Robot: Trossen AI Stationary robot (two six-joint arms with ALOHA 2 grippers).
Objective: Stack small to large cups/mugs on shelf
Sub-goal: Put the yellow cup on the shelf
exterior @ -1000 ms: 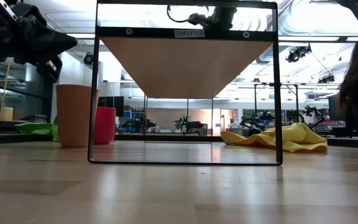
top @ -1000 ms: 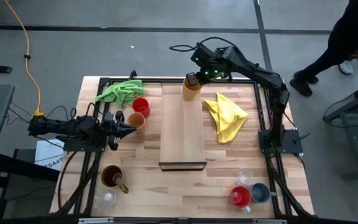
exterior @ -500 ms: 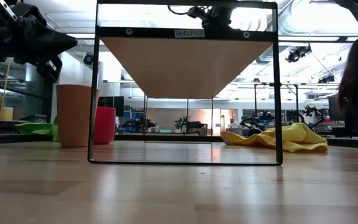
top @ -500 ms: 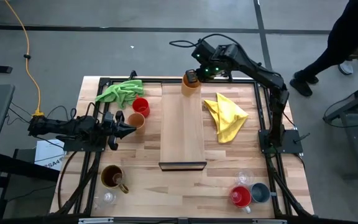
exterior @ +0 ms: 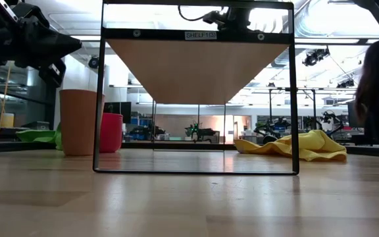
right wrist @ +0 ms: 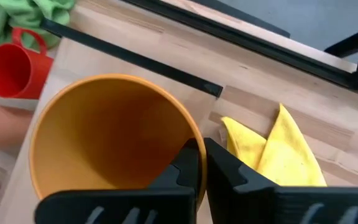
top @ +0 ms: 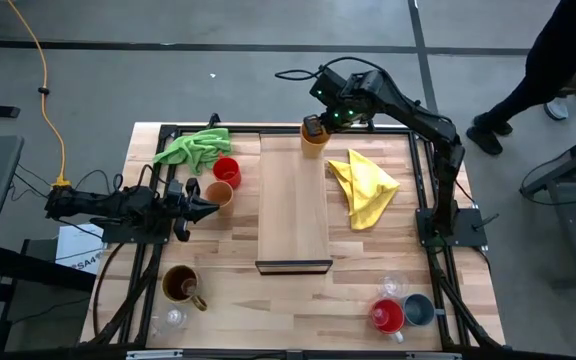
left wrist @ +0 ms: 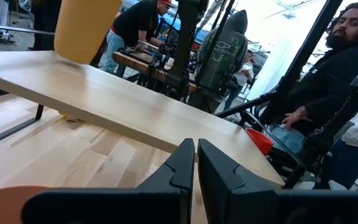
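My right gripper (top: 313, 128) is shut on the orange tumbler (top: 316, 143) over the far end of the light-wood shelf (top: 293, 205). In the left wrist view the orange tumbler (left wrist: 82, 25) has its base at the shelf's top (left wrist: 104, 93). My left gripper (top: 211, 208) is shut and empty, hovering left of the shelf, beside the peach tumbler (top: 220, 193). A red mug (top: 226, 170) stands behind the peach tumbler. The brown mug (top: 181, 285) and a clear glass (top: 173, 318) stand near left. A red mug (top: 386, 316), the grey-blue mug (top: 419, 309) and a clear glass (top: 393, 285) stand near right. My right gripper holds the orange tumbler by its rim (right wrist: 194, 138), one finger (right wrist: 188, 165) inside the cup and one outside on the wall. The fingers come from above, slanting down. The tumbler stands open end up; whether its base touches the shelf I cannot tell.
A green cloth (top: 193, 148) lies at the far left, a yellow cloth (top: 363, 188) right of the shelf. The shelf stands on a dark frame (exterior: 196, 99). People stand beyond the table (left wrist: 347, 74), and a person walks at the far right (top: 558, 70).
My right gripper, still shut on the orange tumbler, has drifted a little toward the table's left edge and then back toward the right edge over the shelf's far end. The tumbler now stands more upright than a second ago.
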